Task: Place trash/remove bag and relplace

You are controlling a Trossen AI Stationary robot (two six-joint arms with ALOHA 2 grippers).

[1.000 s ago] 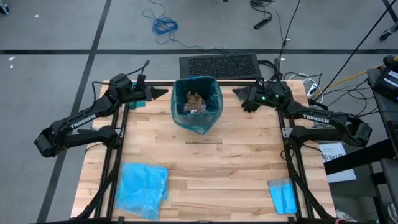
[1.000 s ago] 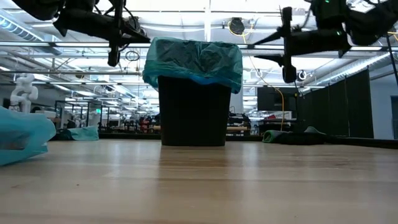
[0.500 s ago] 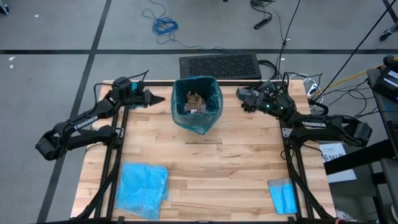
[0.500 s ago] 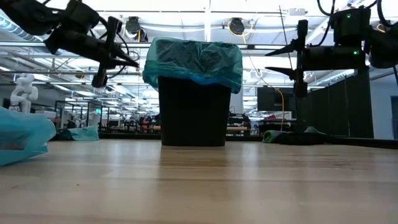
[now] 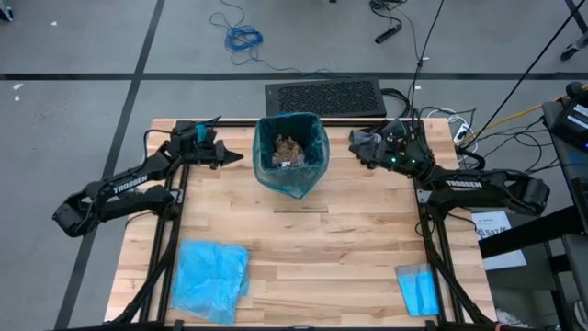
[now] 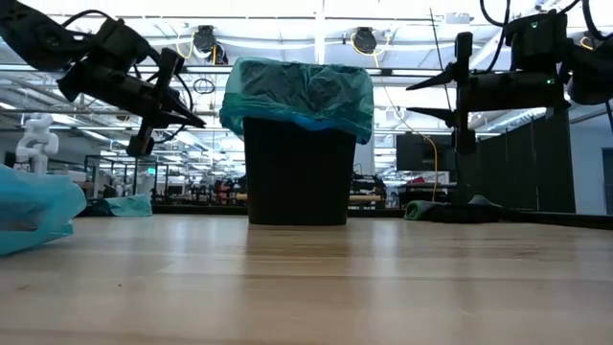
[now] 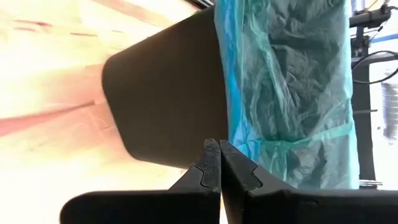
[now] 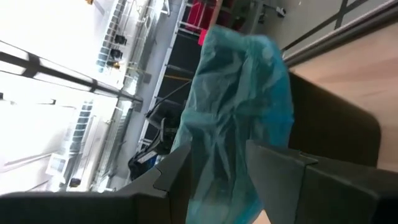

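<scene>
Left gripper (image 5: pixel 237 158), pinched closed and empty, hovers at the bin's (image 5: pixel 290 156) 9 o'clock; right gripper (image 5: pixel 355 144), fingers parted and empty, at its 3 o'clock. The bag (image 5: pixel 312 138) lines the bin at the counter's (image 5: pixel 349 239) 12 o'clock, trash (image 5: pixel 289 149) inside

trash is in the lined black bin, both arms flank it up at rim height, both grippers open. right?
Not quite: only the right gripper is open, its fingers apart in the low view. The left gripper is shut; the left wrist view shows its fingers pressed together on nothing. The rest holds: brown crumpled paper trash lies inside the black bin with its teal-green plastic liner, an arm on each side.
</scene>
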